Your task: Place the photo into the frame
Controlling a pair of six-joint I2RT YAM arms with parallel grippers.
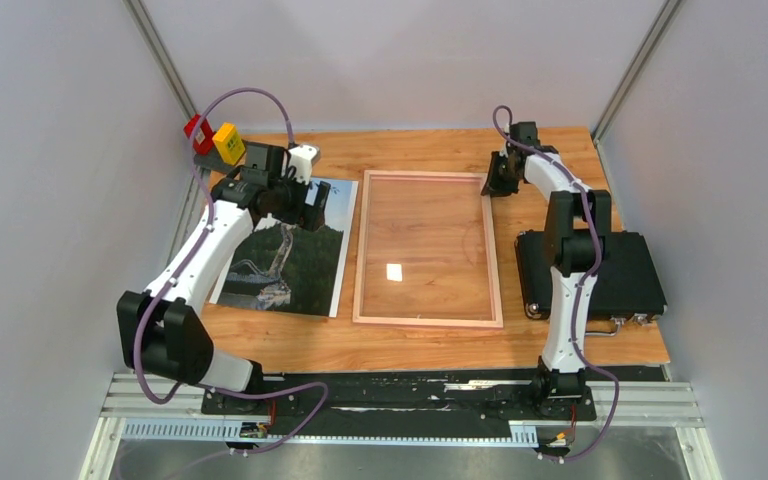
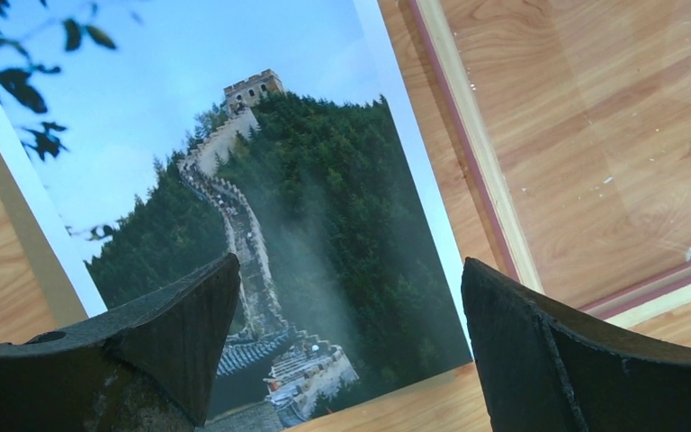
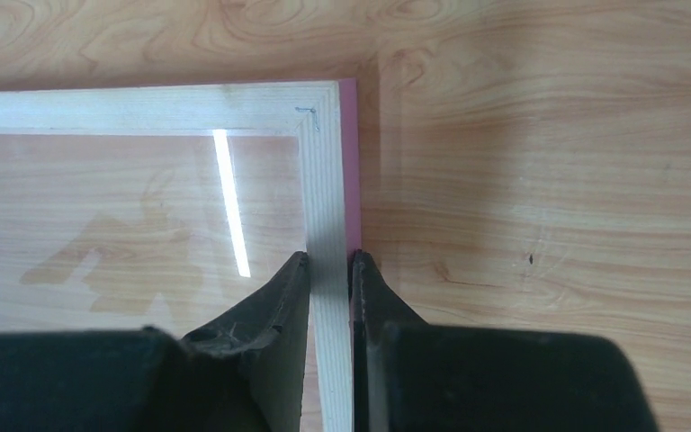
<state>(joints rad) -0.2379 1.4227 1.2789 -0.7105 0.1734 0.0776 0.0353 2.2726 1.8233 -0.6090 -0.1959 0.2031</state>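
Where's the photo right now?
In the top view, the photo lies flat on the left, right beside the frame, below the open left gripper.

surface [image 1: 410,150]: carries all items below
frame [image 1: 427,320]: lies flat at mid-surface
photo [image 1: 285,255]: lies flat on the surface left of the frame, just beside its left rail, not touching
case [image 1: 620,270]: right of the frame, by the surface's right edge, toward the near side
two small blocks [image 1: 215,138]: far left corner, behind the photo
left fingers [image 2: 171,333]: above the photo's far end, spread apart
right fingers [image 3: 279,306]: at the frame's far right corner, one inside its right rail, one outside, both touching it
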